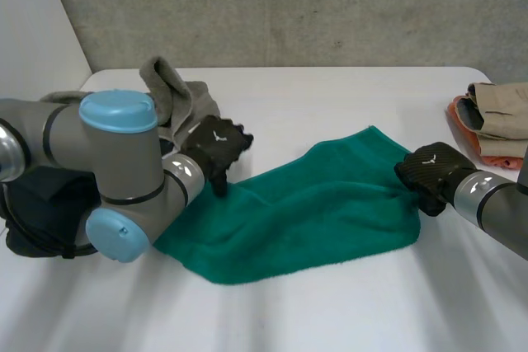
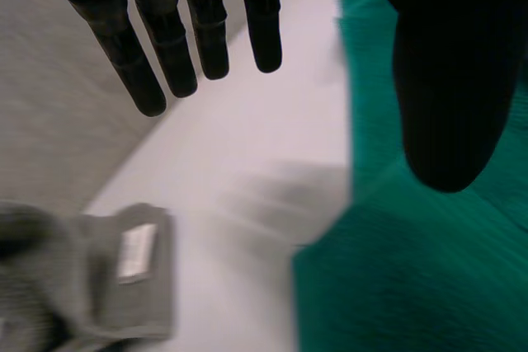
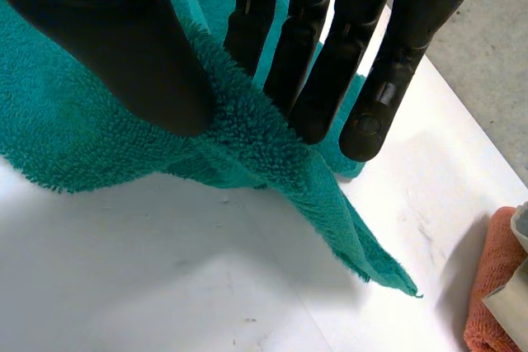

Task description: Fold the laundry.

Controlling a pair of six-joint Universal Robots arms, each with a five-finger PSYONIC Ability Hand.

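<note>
A green towel [image 1: 305,212] lies crumpled across the middle of the white table [image 1: 330,88]. My right hand [image 1: 429,172] is at the towel's right edge. In the right wrist view its thumb [image 3: 124,55] and straight fingers pinch a ridge of the green towel [image 3: 74,138], with one corner trailing down to the table. My left hand [image 1: 216,144] hovers at the towel's far left corner. In the left wrist view its fingers [image 2: 165,55] are straight and spread from the thumb with nothing between them, above bare table beside the towel's edge [image 2: 412,286].
A grey garment [image 1: 177,96] lies heaped behind my left hand, and its labelled end [image 2: 99,278] shows near the towel. Dark clothing [image 1: 33,212] sits under the left arm. A folded beige and orange stack [image 1: 495,121] rests at the table's right edge, its orange cloth [image 3: 495,286] near my right hand.
</note>
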